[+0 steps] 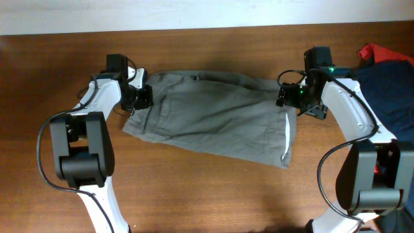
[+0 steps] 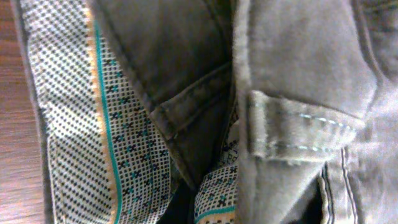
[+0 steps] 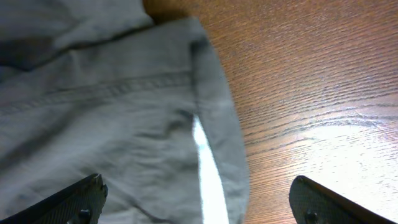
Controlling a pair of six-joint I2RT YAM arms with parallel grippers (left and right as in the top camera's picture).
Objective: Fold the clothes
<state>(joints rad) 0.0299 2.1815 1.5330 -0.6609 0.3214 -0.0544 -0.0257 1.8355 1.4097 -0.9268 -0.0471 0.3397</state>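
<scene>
On the desk [image 1: 207,194], left jaws clamp the clothes [image 1: 213,116] at the waistband [image 2: 68,112]; right jaws gape over the leg end, staying open as the left jaws pull the clothes.

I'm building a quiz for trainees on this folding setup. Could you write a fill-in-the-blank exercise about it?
1. The grey garment lies on a ___ table.
2. The right gripper has its jaws ___.
3. The patterned waistband lining shows in the ___ wrist view.
4. The navy garment lies nearer the ___ gripper.
Missing words: wooden; open; left; right.
</scene>
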